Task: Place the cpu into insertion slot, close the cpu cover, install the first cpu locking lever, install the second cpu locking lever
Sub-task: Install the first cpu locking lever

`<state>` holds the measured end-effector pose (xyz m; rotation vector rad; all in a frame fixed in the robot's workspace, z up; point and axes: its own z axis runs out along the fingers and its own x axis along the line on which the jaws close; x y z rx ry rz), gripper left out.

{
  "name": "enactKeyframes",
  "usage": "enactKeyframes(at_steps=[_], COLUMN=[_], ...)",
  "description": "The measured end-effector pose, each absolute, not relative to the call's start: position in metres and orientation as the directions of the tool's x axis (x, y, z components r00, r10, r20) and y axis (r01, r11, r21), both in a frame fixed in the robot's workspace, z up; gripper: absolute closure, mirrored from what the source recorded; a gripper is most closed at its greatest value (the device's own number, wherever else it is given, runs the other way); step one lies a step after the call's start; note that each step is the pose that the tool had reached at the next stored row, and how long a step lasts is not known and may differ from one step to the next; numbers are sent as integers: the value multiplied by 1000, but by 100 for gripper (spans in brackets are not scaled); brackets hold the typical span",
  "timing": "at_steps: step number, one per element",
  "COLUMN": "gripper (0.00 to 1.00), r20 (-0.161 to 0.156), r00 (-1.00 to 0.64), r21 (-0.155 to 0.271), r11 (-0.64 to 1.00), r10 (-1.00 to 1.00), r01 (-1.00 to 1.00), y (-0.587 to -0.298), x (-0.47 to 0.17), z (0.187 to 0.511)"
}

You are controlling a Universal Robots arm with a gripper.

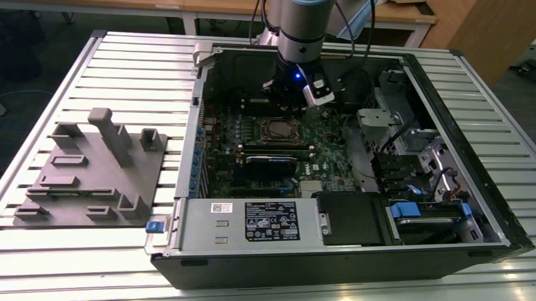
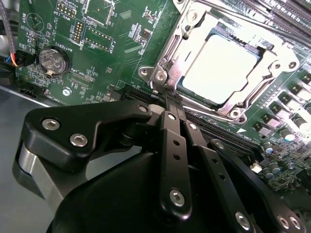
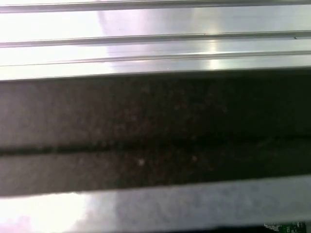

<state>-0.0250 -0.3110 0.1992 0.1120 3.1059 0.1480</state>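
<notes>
Second wrist view: I am hovering the gripper [image 2: 167,99] at the corner of the slot [image 2: 194,34], upper right of the frame, where the cpu [image 2: 221,68] is already lying flat with the cover [image 2: 252,99] folded down around it. The jaws are pressed together, tips meeting at the silvery corner hardware; whether they are pinching a lever there I cannot tell. I am judging the cpu as light, rigid and fragile, best touched only at its edges, never pressed hard on top. The cover looks thin, stiff and slick, so any push belongs on its rim. A round battery [image 2: 52,60] is sitting at upper left on the green board [image 2: 112,43].

Exterior view: the gripper [image 1: 289,103] is reaching down into the open case [image 1: 469,113], just above the slot [image 1: 277,129] at frame centre.
</notes>
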Motion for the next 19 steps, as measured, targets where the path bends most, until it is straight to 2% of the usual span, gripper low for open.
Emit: enactKeyframes(at_steps=[19], gripper=[89], r20=[-27], r00=[-997], r21=[94], r11=[993], r10=[73], r01=[70], y=[-311], x=[-25], z=[200])
